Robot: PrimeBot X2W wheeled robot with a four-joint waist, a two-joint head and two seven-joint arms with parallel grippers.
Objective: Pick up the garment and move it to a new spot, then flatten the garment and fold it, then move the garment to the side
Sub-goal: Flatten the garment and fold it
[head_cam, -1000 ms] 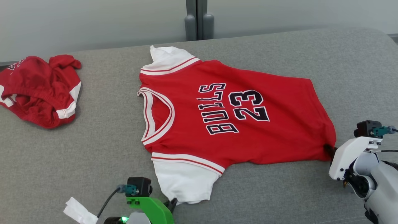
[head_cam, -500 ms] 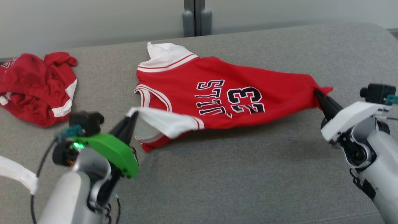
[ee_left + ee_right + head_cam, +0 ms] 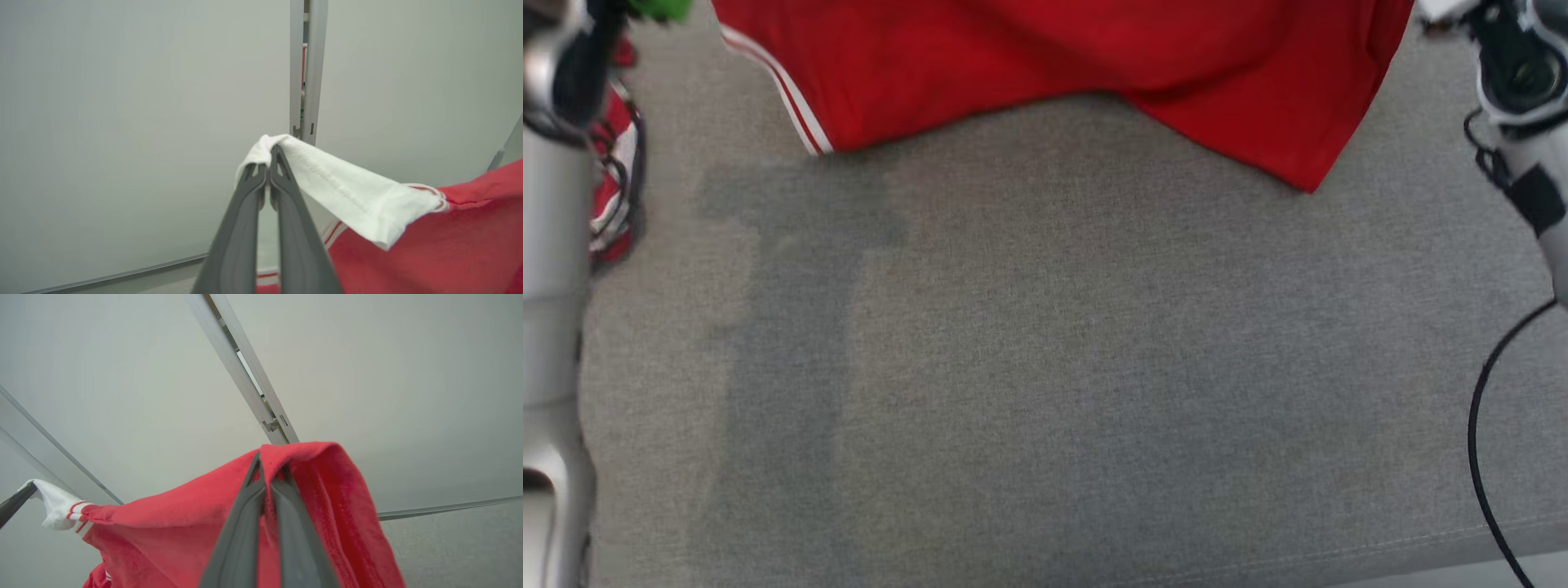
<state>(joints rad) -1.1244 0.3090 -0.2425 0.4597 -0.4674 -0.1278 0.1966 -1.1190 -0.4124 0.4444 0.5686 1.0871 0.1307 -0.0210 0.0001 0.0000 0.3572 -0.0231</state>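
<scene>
The left gripper (image 3: pixel 268 157) is pinching the jersey (image 3: pixel 1054 57) shut by its sleeve (image 3: pixel 347 192), and the right gripper (image 3: pixel 267 467) by its hem (image 3: pixel 327 482). The jersey is hanging stretched left-to-right between them, above the cushion (image 3: pixel 1054 367).

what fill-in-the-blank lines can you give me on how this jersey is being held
The left gripper grips the jersey by its ____ sleeve.
The part in the right gripper is coloured ____.
Both grippers' jaws are ____.
The upholstery beneath the jersey is ____.
Missing: white; red; shut; grey.
</scene>
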